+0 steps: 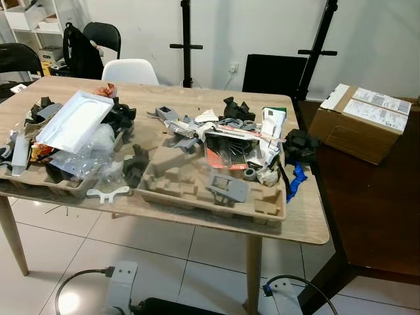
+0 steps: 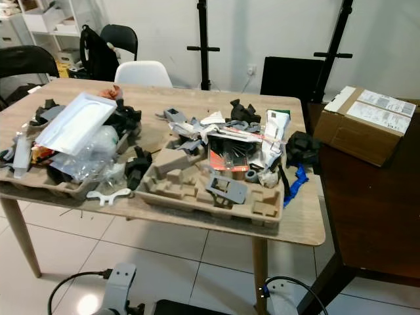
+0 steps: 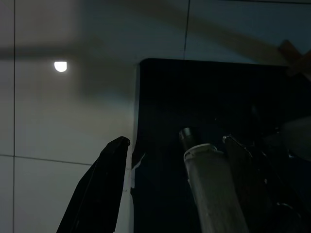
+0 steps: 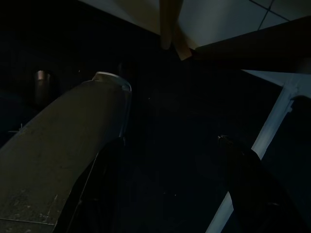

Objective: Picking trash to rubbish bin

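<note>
Hanging low over pale floor tiles [image 3: 58, 121] in dim wrist views — left gripper [image 3: 170, 150] and right gripper [image 4: 170, 165], fingers apart, holding nothing; farther on, a wooden table [image 1: 308, 223] strewn with trash: moulded pulp tray [image 1: 190, 187], white plastic lid [image 1: 75, 121], blue scrap [image 1: 295, 178]; beyond, cardboard box [image 1: 361, 121] on dark table [image 1: 380, 216].

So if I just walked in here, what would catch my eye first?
Probably the wooden table, heaped with trash: a white plastic tray lies tilted on the pile at its left end, and a moulded cardboard tray sits at the near edge with grey and black scraps spilling around it. To the right, a cardboard box rests on a darker table.
</note>
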Controlling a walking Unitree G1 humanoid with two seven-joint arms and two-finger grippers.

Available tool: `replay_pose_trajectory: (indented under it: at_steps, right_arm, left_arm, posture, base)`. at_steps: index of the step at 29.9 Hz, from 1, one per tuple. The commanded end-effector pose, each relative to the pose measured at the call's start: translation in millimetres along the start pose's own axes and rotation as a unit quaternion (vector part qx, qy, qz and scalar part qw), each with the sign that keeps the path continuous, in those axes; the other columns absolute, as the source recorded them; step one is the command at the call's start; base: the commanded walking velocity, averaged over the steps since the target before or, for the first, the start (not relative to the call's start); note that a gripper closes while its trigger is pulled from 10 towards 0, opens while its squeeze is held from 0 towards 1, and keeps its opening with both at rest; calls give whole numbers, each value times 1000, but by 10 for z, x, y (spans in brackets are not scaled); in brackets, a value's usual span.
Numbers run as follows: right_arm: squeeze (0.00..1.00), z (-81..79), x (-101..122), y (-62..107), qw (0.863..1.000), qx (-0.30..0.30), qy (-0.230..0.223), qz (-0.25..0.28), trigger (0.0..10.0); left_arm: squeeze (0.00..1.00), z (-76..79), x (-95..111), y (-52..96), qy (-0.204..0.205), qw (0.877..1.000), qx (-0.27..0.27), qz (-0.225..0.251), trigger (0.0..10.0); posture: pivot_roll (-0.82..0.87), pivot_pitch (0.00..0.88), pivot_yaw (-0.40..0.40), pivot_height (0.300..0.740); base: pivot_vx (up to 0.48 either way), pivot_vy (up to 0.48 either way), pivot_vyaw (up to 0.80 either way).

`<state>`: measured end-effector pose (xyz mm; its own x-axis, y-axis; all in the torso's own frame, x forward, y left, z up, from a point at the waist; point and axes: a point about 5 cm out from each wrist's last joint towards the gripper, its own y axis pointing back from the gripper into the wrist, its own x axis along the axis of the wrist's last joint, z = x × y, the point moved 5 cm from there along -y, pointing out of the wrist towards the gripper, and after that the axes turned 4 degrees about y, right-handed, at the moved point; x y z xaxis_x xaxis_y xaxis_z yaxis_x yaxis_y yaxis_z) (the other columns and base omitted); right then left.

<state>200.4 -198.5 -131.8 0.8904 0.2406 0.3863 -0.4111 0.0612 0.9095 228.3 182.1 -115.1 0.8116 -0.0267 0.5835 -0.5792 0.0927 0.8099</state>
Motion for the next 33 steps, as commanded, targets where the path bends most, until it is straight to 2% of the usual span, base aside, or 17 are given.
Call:
replay_pose_trajectory:
  at_steps: [1, 6, 9, 12, 21, 33]
  right_arm:
    - [0, 1, -30, 1, 1000, 1, 1, 0, 10000]
    - [0, 27, -54, 4, 1000, 2, 0, 2, 10000]
    - [0, 31, -49, 4, 1000, 1, 0, 3, 10000]
    - [0, 25, -28, 4, 1000, 4, -1, 6, 10000]
    - [0, -5, 23, 3, 1000, 13, -6, 17, 10000]
    - [0, -39, -9, 2, 1000, 19, -5, 14, 10000]
  left_arm:
    - [0, -36, -16, 7, -8, 1000, 3, -6, 10000]
    - [0, 17, -71, 3, -30, 999, -7, -18, 10000]
    - [0, 1, -93, 6, -1, 1000, 1, -16, 10000]
    - [0, -45, -126, 14, 7, 1000, 15, -19, 10000]
    - [0, -171, 7, 21, 49, 998, 49, 14, 10000]
    - [0, -120, -8, 13, 54, 998, 29, 6, 10000]
  posture:
    - [-63, 62, 22, 740]
    - [-63, 61, 25, 740]
    - [-70, 62, 29, 740]
    - [-70, 61, 28, 740]
    - [-68, 70, 24, 740]
    - [-67, 77, 22, 740]
  base:
    - [0, 0, 0]
    - [0, -480, 0]
    - [0, 0, 0]
    - [0, 0, 0]
    - [0, 0, 0]
    - [0, 0, -800]
